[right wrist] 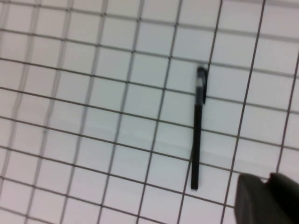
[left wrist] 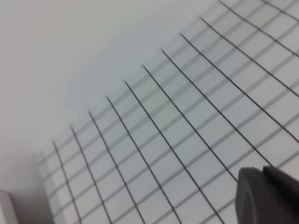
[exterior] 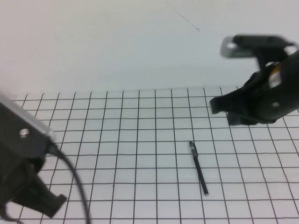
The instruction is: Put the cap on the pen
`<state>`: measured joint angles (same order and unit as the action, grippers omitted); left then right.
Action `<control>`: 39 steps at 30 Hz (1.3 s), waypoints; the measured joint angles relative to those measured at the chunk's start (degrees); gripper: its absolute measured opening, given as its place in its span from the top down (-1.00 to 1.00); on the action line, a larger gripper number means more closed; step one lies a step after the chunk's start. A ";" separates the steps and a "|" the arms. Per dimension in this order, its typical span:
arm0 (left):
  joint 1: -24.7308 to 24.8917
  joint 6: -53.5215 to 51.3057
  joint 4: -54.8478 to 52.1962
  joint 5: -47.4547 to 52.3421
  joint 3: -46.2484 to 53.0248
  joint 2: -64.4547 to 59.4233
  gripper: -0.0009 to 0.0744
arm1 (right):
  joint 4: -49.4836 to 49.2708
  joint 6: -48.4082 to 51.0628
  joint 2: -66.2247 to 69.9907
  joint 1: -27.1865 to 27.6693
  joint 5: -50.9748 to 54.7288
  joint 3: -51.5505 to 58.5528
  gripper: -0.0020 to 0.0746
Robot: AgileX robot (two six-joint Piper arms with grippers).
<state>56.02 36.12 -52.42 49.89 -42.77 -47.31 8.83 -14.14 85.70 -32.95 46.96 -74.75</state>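
A: Starting at the left, what shows?

B: The left gripper (exterior: 35, 198) sits low at the near left corner of the high view, raised over the gridded tabletop (exterior: 117, 154), with a black cable (exterior: 77, 182) curving down beside it. Whether it is released or clenched, nobody can tell from here. In the left wrist view only a dark corner of the left gripper (left wrist: 268, 196) shows over the grid lines.

A: And in the middle?

B: The pen (exterior: 198, 168) lies flat on the tabletop, right of centre, slanted, one end farther away and the other nearer the robot. It looks capped already: the right wrist view shows the pen (right wrist: 197, 128) as one black stick with a clip at one end.

A: The right side?

B: The right gripper (exterior: 222, 106) hangs above the far right of the grid, apart from the pen, touching nothing. Its state cannot be told either.
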 joint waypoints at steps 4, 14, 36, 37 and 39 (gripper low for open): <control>0.00 0.00 -2.83 -2.53 2.24 5.75 0.98 | 0.00 2.10 -8.54 -3.09 -0.25 1.77 0.91; 0.00 -1.12 -4.29 -4.21 8.45 17.22 0.98 | 1.00 2.82 -27.87 -5.60 -4.37 21.96 0.95; 0.00 2.95 -4.82 -4.80 13.77 19.66 0.98 | 7.57 2.03 -53.22 -5.60 -9.68 45.22 0.95; 0.00 2.95 -4.82 -4.80 13.77 19.66 0.98 | 7.57 2.03 -53.22 -5.60 -9.48 45.22 0.95; 0.00 2.95 -4.82 -4.80 13.77 19.66 0.98 | 7.57 2.03 -53.22 -5.60 -9.43 45.22 0.95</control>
<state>56.02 39.08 -57.24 45.09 -29.00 -27.65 16.41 -12.11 32.48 -38.55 37.53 -29.53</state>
